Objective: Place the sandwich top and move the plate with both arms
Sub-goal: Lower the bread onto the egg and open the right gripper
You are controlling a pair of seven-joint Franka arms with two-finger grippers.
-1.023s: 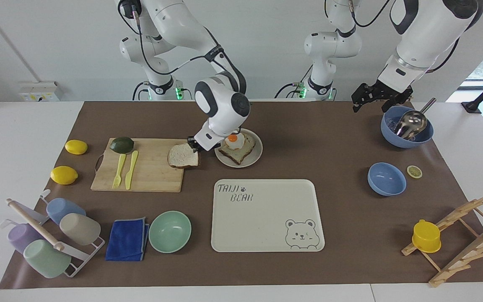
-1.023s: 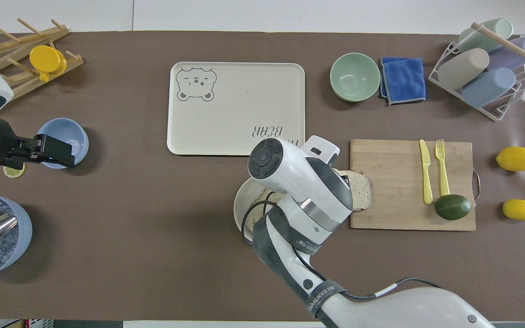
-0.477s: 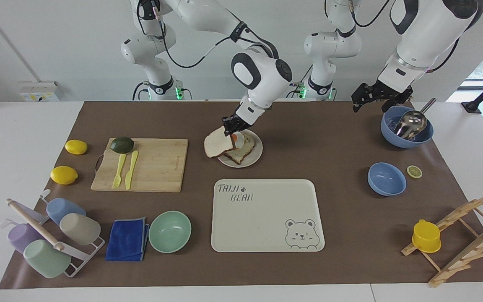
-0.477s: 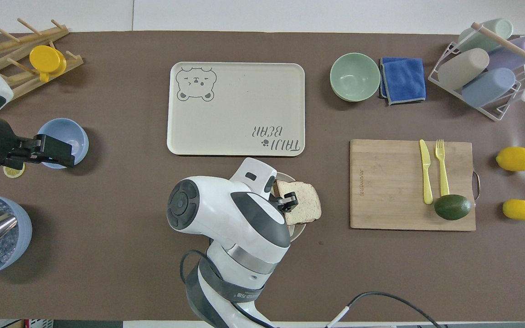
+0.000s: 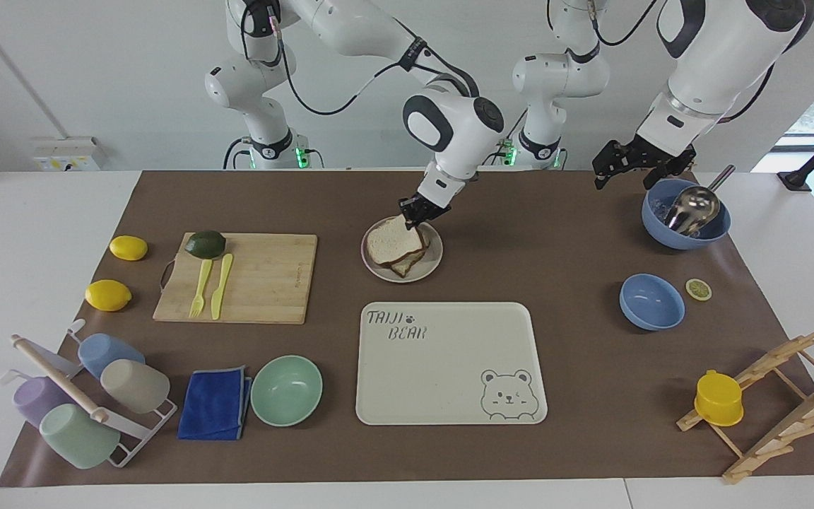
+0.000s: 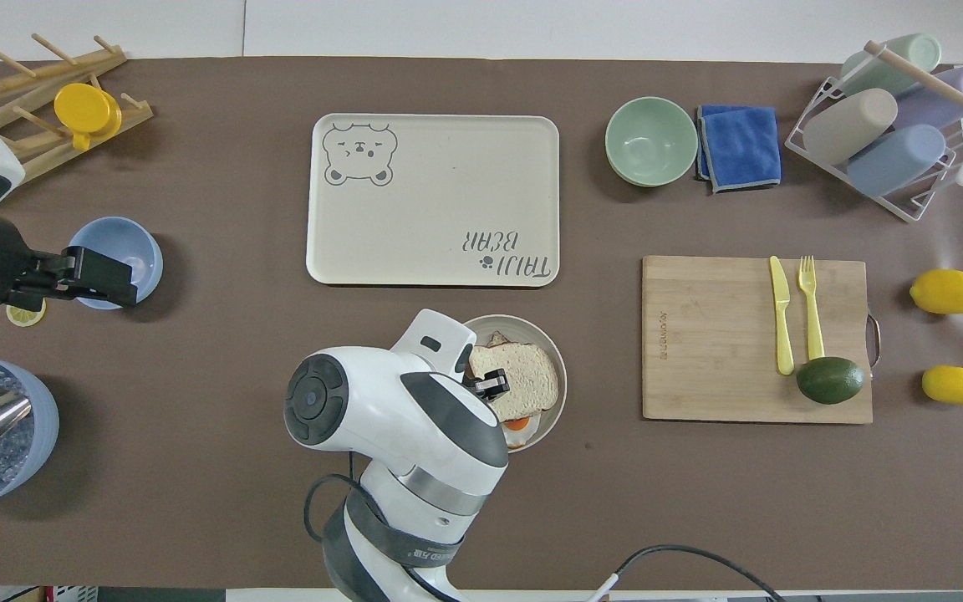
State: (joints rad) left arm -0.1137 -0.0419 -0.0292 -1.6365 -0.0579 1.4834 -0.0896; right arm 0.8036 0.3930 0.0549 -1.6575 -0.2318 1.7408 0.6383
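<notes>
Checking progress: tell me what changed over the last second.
The right gripper, shut on the plain pale bread slice, carried it off the wooden cutting board onto the egg slice on the round beige plate. The left gripper stayed open, waiting over the table.

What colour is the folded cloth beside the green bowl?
The cloth is blue with a grey edge, clearest in the overhead view.

right pincer (image 5: 415,214) clamped, low; left pincer (image 5: 634,164) spread, raised

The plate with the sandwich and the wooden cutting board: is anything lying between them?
No. Between the plate and the cutting board only bare brown mat shows, clearest in the overhead view.
</notes>
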